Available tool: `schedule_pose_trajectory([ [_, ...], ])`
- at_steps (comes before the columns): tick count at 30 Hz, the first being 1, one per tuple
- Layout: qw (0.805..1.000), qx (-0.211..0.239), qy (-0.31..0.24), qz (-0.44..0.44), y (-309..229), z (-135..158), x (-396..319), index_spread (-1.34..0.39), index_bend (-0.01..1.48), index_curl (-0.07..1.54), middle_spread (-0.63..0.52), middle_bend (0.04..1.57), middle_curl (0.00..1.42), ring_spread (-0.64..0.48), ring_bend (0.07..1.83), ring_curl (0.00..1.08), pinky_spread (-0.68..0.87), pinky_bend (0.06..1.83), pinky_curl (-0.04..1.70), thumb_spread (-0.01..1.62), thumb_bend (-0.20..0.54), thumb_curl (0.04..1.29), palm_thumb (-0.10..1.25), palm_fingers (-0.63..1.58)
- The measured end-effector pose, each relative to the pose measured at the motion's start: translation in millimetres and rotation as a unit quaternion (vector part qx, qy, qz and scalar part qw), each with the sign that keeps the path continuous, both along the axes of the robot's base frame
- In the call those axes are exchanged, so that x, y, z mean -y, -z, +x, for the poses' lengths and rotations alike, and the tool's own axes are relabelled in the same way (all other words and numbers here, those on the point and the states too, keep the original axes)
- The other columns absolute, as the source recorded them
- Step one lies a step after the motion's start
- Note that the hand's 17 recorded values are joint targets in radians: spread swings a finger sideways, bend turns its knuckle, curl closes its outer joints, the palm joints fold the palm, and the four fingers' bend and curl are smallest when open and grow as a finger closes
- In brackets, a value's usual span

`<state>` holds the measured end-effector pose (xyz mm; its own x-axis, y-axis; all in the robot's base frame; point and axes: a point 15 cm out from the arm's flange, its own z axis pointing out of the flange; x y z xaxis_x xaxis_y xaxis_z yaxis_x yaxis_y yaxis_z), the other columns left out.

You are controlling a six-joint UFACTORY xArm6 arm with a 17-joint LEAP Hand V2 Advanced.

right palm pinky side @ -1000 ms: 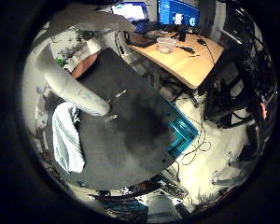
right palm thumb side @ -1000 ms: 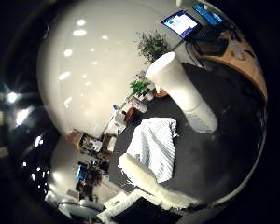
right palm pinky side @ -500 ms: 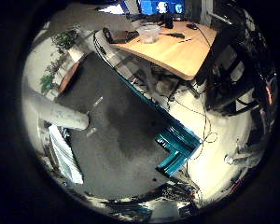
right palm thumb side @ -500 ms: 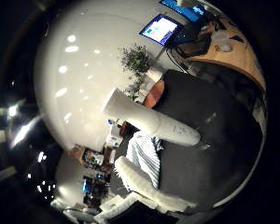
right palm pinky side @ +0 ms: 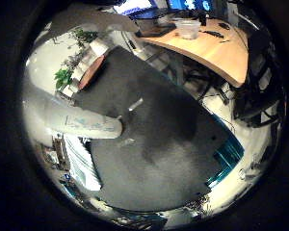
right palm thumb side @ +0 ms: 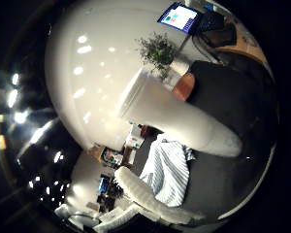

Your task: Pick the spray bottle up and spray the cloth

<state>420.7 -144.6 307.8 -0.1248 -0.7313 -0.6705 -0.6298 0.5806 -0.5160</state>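
Note:
The white spray bottle (right palm thumb side: 180,113) fills much of the right thumb side palm view, close to the palm and standing on the table. Its white body also reaches in from the edge of the right little finger side palm view (right palm pinky side: 83,124). My right hand (right palm thumb side: 151,195) shows as a white curled finger beside the bottle, and the hand is open. The striped cloth (right palm thumb side: 170,171) lies flat on the dark table (right palm pinky side: 159,120) beside the bottle; it also shows in the right little finger side palm view (right palm pinky side: 82,164).
A wooden desk (right palm pinky side: 210,46) with a bowl and monitors stands beyond the dark table. A teal rack (right palm pinky side: 227,160) sits on the floor beside the table. A potted plant (right palm thumb side: 157,47) and an orange round stool (right palm thumb side: 185,85) stand near the table's far corner.
The whole picture has shifted, so the hand has moved nearer the bottle. The bottle now fills more of the thumb side view. The cloth lies in the same place on the table.

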Motion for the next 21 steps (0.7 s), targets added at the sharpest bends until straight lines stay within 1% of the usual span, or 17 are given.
schedule_pose_trajectory([
  [6,1.0,-0.003,-0.03,0.003,6,12,-28,-0.03,0.16,0.28,0.26,0.22,0.34,0.36,0.54,0.21,0.62,1.24,0.11,1.07,-0.026,0.33,0.28,0.1],
  [11,1.0,-0.014,-0.024,0.002,18,18,-26,-0.04,0.16,0.28,0.25,0.22,0.34,0.35,0.55,0.22,0.62,1.23,0.11,1.06,-0.027,0.33,0.28,0.12],
  [12,1.0,-0.014,-0.02,0.001,19,20,-24,-0.05,0.16,0.28,0.25,0.23,0.34,0.34,0.57,0.22,0.62,1.24,0.11,1.06,-0.027,0.33,0.28,0.15],
  [14,1.0,-0.013,-0.012,0.003,23,24,-19,-0.1,0.17,0.28,0.19,0.27,0.35,0.27,0.67,0.24,0.58,1.22,0.09,1.07,-0.008,0.34,0.33,0.34],
  [15,1.0,-0.012,-0.005,0.005,24,25,-16,-0.13,0.15,0.27,0.14,0.3,0.36,0.2,0.75,0.25,0.54,1.21,0.08,1.08,-0.005,0.35,0.36,0.43],
  [16,1.0,-0.01,0.004,0.007,24,27,-12,-0.22,0.14,0.25,-0.01,0.42,0.39,-0.02,0.94,0.29,0.37,1.19,0.04,1.09,0.003,0.36,0.43,0.69],
  [17,1.0,-0.009,0.015,0.009,25,29,-7,-0.31,0.13,0.23,-0.14,0.53,0.42,-0.17,1.05,0.32,0.14,1.21,0.03,1.11,0.003,0.37,0.47,0.91],
  [18,1.0,-0.008,0.024,0.011,26,30,-2,-0.37,0.15,0.23,-0.23,0.63,0.46,-0.26,1.1,0.34,-0.06,1.21,0.04,1.12,0.008,0.38,0.52,1.09],
  [19,0.999,-0.008,0.032,0.012,27,32,2,-0.44,0.19,0.26,-0.29,0.74,0.51,-0.3,1.14,0.38,-0.25,1.17,0.05,1.13,0.011,0.39,0.56,1.21],
  [20,0.999,-0.006,0.038,0.013,26,36,6,-0.46,0.25,0.29,-0.31,0.8,0.53,-0.3,1.16,0.4,-0.34,1.16,0.06,1.13,0.024,0.41,0.61,1.34],
  [21,0.999,-0.006,0.04,0.015,26,38,8,-0.51,0.34,0.34,-0.33,0.89,0.56,-0.31,1.17,0.42,-0.46,1.16,0.1,1.13,0.023,0.42,0.66,1.37],
])
